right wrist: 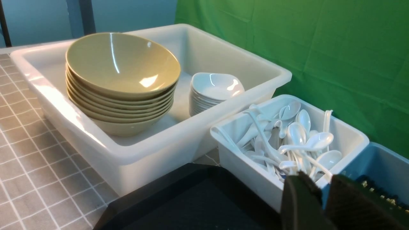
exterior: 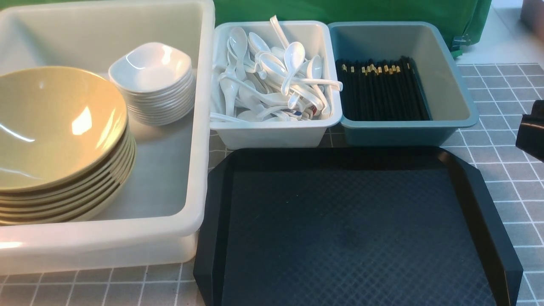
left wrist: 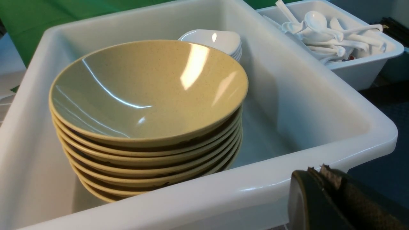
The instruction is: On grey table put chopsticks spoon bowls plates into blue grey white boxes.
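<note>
Olive-yellow bowls (exterior: 55,127) are stacked in the large whitish tub (exterior: 203,127), with a stack of white plates (exterior: 151,70) behind them. White spoons (exterior: 272,76) fill the small white box (exterior: 272,136). Black chopsticks (exterior: 382,91) lie in the blue-grey box (exterior: 450,85). My left gripper (left wrist: 316,171) is shut and empty, just outside the tub's near wall (left wrist: 223,191). My right gripper (right wrist: 322,180) stands slightly open with nothing between its fingers, near the rims where the white box (right wrist: 243,166) and blue-grey box (right wrist: 383,159) meet.
A flat black tray (exterior: 352,229) lies in front of the two small boxes. The grey table (exterior: 510,178) shows at the right and along the front. A dark part of the right arm (exterior: 531,136) enters at the right edge. A green cloth (right wrist: 319,48) hangs behind the boxes.
</note>
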